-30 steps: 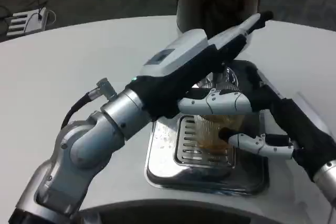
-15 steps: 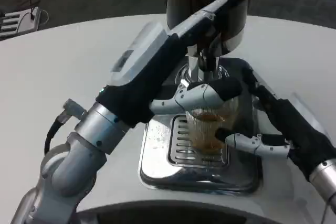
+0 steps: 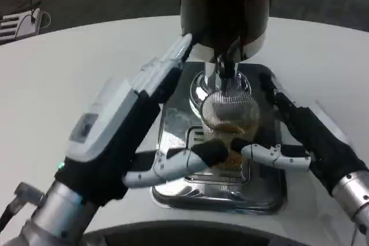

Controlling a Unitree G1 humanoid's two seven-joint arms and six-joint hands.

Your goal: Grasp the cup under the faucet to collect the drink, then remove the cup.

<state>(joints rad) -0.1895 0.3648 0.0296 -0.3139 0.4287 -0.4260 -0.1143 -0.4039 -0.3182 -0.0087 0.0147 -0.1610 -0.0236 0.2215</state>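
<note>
The right hand's fingers point(image 3: 271, 155) are wrapping the cup point(image 3: 229, 125): 1 white finger is lying across its near side low down, and the dark palm of the right hand point(image 3: 300, 136) is sitting against its right flank, but this hand is not yet gripping the cup. The left hand's fingers point(image 3: 173, 164) are spreading apart and gripping nothing; 1 is reaching toward the cup's lower left and looks to be touching or nearly touching it, though the contact is too blurred to settle. The left hand point(image 3: 124, 125) is lying well left of the cup, its white back facing up.

The cup is standing upright on the steel tray point(image 3: 173, 136), directly under the faucet point(image 3: 222, 64), its long axis vertical. Amber drink is showing in its lower part.

The tray is resting on the white counter point(image 3: 63, 73), with the dark dispenser body point(image 3: 225, 4) rising behind the faucet.

The relation that matters: the cup is lying left of the right palm and inside its fingers, so the right hand is the nearer and is probably the 1 to draw it out, toward the robot, keeping it upright so the rim clears the faucet.
</note>
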